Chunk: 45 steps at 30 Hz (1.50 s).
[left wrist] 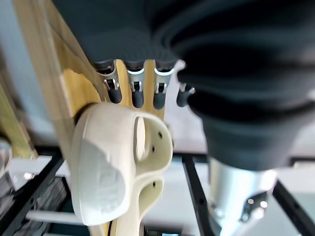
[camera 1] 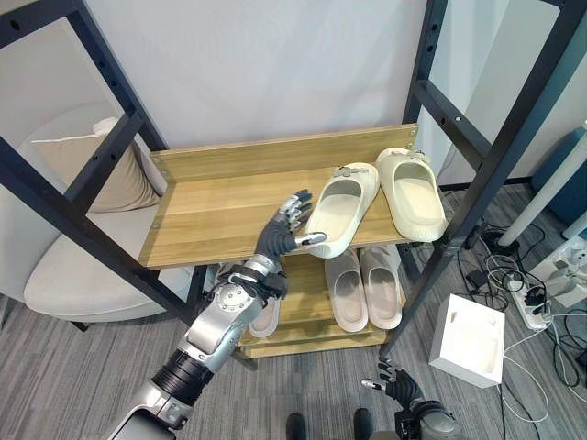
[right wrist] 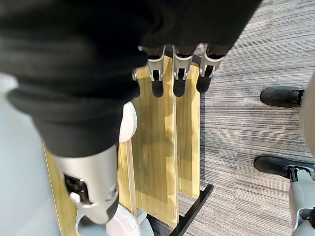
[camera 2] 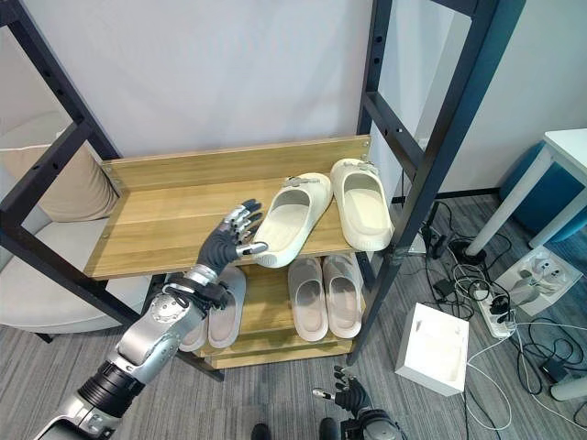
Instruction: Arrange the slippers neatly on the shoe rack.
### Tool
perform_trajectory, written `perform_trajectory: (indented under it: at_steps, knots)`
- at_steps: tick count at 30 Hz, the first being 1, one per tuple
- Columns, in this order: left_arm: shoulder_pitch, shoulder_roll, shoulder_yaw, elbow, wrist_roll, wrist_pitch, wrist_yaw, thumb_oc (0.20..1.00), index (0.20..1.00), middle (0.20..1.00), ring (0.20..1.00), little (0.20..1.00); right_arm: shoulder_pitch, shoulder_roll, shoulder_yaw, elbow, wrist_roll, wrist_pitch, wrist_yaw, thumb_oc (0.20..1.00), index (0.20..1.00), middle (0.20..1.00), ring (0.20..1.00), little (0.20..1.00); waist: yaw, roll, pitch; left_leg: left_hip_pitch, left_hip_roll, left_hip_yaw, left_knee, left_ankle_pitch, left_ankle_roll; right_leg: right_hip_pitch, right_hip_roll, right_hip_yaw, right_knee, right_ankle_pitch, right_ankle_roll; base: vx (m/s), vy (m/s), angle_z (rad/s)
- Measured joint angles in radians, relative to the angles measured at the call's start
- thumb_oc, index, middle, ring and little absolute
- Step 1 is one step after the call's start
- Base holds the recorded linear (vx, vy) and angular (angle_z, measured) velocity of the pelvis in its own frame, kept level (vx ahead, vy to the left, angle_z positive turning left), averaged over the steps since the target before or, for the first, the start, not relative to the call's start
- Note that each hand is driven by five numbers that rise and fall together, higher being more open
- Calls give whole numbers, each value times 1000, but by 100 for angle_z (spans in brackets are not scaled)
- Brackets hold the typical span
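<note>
Two cream slippers lie on the wooden upper shelf [camera 1: 211,206] of the shoe rack. The right one [camera 1: 411,191] lies straight, toe toward the back wall. The left one [camera 1: 341,207] is angled, its heel hanging over the shelf's front edge. My left hand [camera 1: 284,229] is open at that heel, fingers straight above the shelf and thumb over the slipper's heel. In the left wrist view the slipper [left wrist: 118,167] sits just past the fingertips [left wrist: 135,93]. My right hand [camera 1: 396,383] hangs open low down, near the floor in front of the rack.
On the lower shelf [camera 1: 312,339] sit a pale pair [camera 1: 365,286] and another slipper [camera 1: 266,319] partly behind my left arm. Dark rack posts [camera 1: 495,174] frame the shelves. An armchair [camera 1: 83,266] stands at the left; a white box [camera 1: 468,339] and a power strip [camera 1: 541,302] lie at the right.
</note>
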Motion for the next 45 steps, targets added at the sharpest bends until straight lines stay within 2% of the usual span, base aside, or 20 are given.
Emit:
perform_trajectory:
  at_steps: [11, 17, 28, 33, 38, 42, 45]
  knots:
    - [-60, -62, -41, 14, -1, 11, 10, 1000, 1000, 1000, 1000, 1000, -2, 1, 12, 0, 2, 0, 0, 1000, 1000, 1000, 1000, 1000, -21, -10, 1, 0, 0, 10, 0, -1, 1, -3, -1, 7, 0, 0, 1, 2, -1, -1]
    - [-163, -101, -37, 144, 2, -6, 72, 1000, 1000, 1000, 1000, 1000, -1, 0, 15, 1, 15, -1, -4, 1000, 1000, 1000, 1000, 1000, -31, -15, -2, -1, -1, 13, 0, -3, 3, -13, -1, 11, 0, 1, 2, 1, -1, -1]
    - [-181, -88, -34, 173, 18, -7, 94, 1000, 1000, 1000, 1000, 1000, 11, -1, 14, 1, 20, -1, -9, 1000, 1000, 1000, 1000, 1000, -35, -16, -7, -8, -2, 30, 0, -4, 5, -21, -3, 22, 0, 3, 3, 5, -3, -2]
    - [-197, -80, -35, 188, 84, -6, 95, 1000, 1000, 1000, 1000, 1000, 11, -1, 14, 1, 20, -1, -9, 1000, 1000, 1000, 1000, 1000, -35, -19, -7, -8, -2, 36, 0, -5, 6, -21, -3, 32, 0, 3, 4, 8, -1, -3]
    - [-246, -79, -38, 254, 231, -12, 113, 1000, 1000, 1000, 1000, 1000, 12, -1, 14, 1, 20, -4, -9, 1000, 1000, 1000, 1000, 1000, -38, -31, -12, -15, -2, 38, 0, -9, 7, -35, -2, 34, 0, 4, 5, 3, 1, -1]
    - [-313, -96, -45, 366, 301, -8, 148, 1000, 1000, 1000, 1000, 1000, 12, -1, 15, 1, 20, -6, -11, 1000, 1000, 1000, 1000, 1000, -61, -40, -20, -23, -3, 41, 1, -8, 7, -39, -3, 36, 0, 10, 4, 15, 3, -4]
    - [-319, -97, -55, 377, 323, -4, 171, 1000, 1000, 1000, 1000, 1000, 20, -1, 15, 1, 20, -10, -11, 1000, 1000, 1000, 1000, 1000, -67, -40, -21, -23, -3, 45, 1, -8, 7, -41, -3, 39, 0, 13, 3, 16, 3, -3]
